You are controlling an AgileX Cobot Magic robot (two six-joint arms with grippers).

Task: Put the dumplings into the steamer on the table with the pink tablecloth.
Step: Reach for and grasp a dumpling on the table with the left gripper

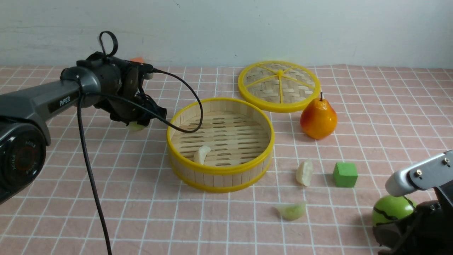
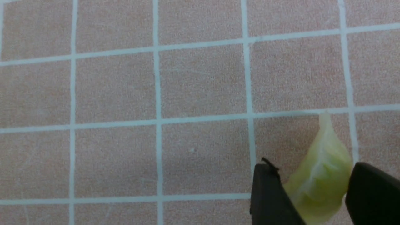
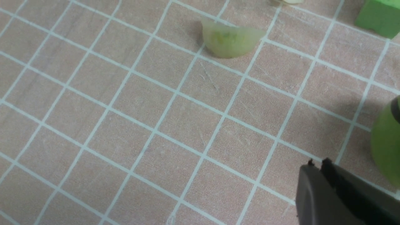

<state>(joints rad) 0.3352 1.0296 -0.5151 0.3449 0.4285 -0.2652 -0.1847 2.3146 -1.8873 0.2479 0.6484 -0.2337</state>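
wall [image 1: 318, 28]: plain off-white, faintly scuffed | table [image 1: 159, 219]: meets wall at back | light: soft, even

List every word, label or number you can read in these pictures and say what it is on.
"PiPER": white print on the left arm.
Raised lettering on that arm's black joint: too blurred to read.
Wrist views: no text.

Dumplings [image 1: 304, 173]: four were seen
Steamer [image 1: 219, 179]: one
Woven lid [image 1: 279, 86]: one
Pear [image 1: 318, 118]: one
Green cube [image 1: 345, 174]: one
Green ball [image 1: 391, 209]: one
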